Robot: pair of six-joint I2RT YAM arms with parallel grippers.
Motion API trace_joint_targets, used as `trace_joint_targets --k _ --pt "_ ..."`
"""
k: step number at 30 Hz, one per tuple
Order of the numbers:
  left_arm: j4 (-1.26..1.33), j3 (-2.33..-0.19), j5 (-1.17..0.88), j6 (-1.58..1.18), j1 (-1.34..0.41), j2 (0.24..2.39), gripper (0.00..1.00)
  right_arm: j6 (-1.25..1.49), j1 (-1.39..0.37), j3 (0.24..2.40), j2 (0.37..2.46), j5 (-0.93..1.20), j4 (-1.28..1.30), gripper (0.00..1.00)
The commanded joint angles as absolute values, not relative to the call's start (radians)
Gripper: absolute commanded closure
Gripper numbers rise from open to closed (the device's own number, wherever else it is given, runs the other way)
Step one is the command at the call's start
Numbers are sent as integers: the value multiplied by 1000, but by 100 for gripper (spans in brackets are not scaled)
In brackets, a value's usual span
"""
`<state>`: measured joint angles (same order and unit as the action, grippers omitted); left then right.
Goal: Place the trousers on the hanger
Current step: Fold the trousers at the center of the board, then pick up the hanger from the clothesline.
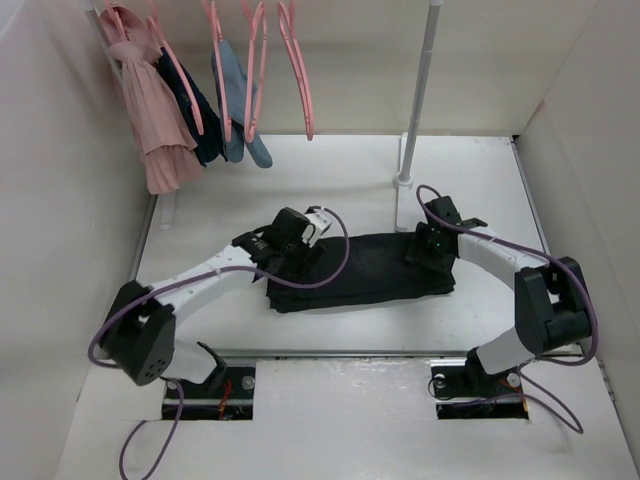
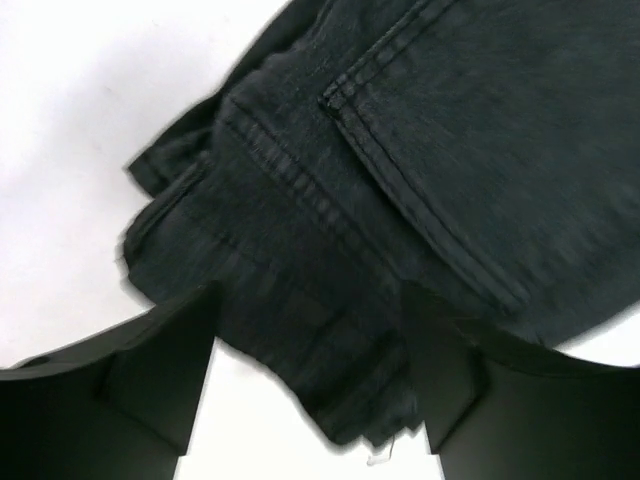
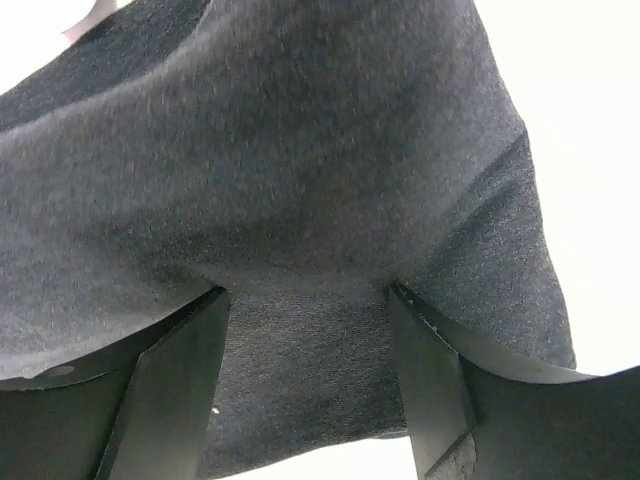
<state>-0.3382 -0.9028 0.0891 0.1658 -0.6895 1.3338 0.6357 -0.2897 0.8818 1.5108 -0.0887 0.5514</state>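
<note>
Folded black trousers point(image 1: 360, 268), flat on the white tabletop point(image 1: 340, 170), one arm at each end.
You had the left fingers point(image 2: 165, 375) spread wide at the seamed left end, with fabric between them and nothing clamped. Your right fingers point(image 3: 440, 390) stood likewise parted over the right end, gripping nothing. An empty pink hanger point(image 1: 305, 100), one of several, hung at the back, well apart from the trousers.

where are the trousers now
The trousers lie folded mid-table in the top view, left gripper over one end, right gripper over the other, near the pole base.
</note>
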Motion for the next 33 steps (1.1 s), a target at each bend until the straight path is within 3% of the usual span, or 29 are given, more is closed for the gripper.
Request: trace_joint_targets --k 1,3,8,11,18,22,26,29,33 --pt "-284 -911 153 143 -680 1454 37 663 -298 887 1523 -106 514 29" --pt "-284 -920 201 143 -658 1544 46 663 -288 899 1523 -129 540 27" --pt "-215 -853 267 218 -617 1550 47 640 -245 908 1467 -162 560 26" --pt "-206 -844 218 261 -626 1435 44 601 -339 991 1390 -317 623 23" --pt "-366 -874 197 285 -707 1263 36 408 -603 1449 1292 -486 761 4" --pt "-411 -912 147 224 -707 1154 38 253 -670 1762 1347 -255 652 0" --pt "-478 -1014 74 161 -707 1109 38 229 -660 1912 1419 -72 459 0" --pt "-498 -1026 60 152 -707 1109 37 242 -635 2008 1523 81 332 0" --pt "-489 -1026 60 161 -707 1118 37 255 -626 2353 1760 218 328 0"
